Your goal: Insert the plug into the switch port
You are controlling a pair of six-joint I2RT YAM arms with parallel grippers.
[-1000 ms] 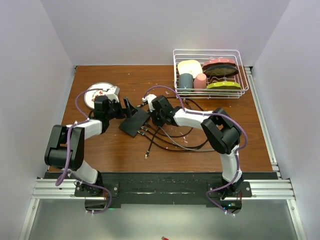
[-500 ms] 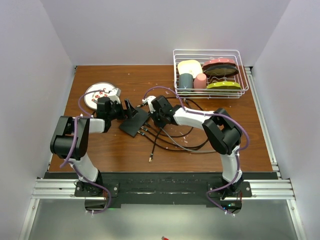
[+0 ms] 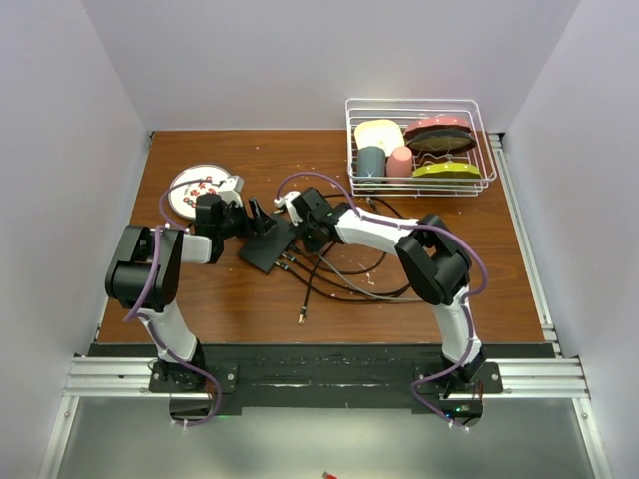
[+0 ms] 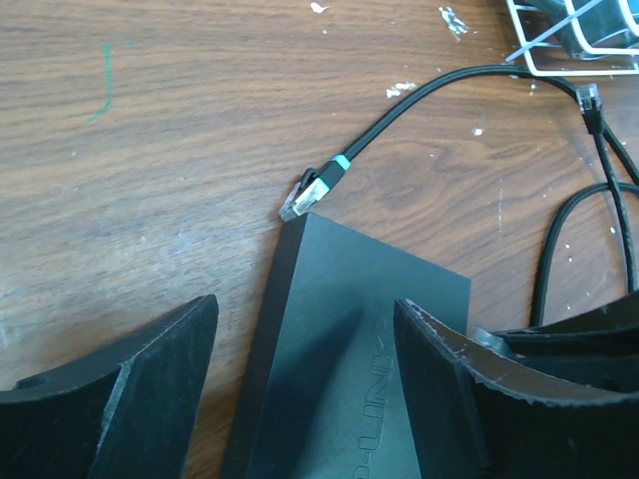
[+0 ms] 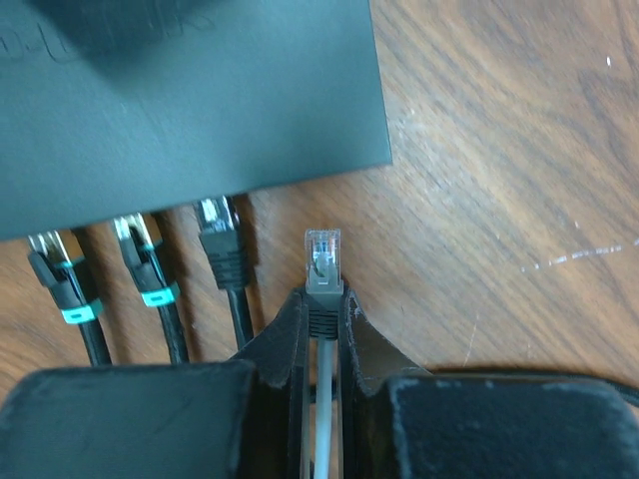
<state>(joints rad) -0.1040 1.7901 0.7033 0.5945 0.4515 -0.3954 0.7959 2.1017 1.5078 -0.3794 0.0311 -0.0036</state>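
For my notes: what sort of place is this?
Probably a robotics test bench: left arm and right arm bolted to a walled wooden table, with a switch, cables and dish rack.

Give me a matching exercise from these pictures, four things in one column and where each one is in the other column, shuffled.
1. flat matte-black switch box
2. clear plug on pale grey cable
3. loose teal-banded plug on black cable
4. white wire rack

A. far right corner of the table
B. pinched in the right gripper, not plugged in
C. lying beside the box's corner
D. between the open fingers of the left gripper

Pairs: 1-D, 2-B, 3-C, 4-A.
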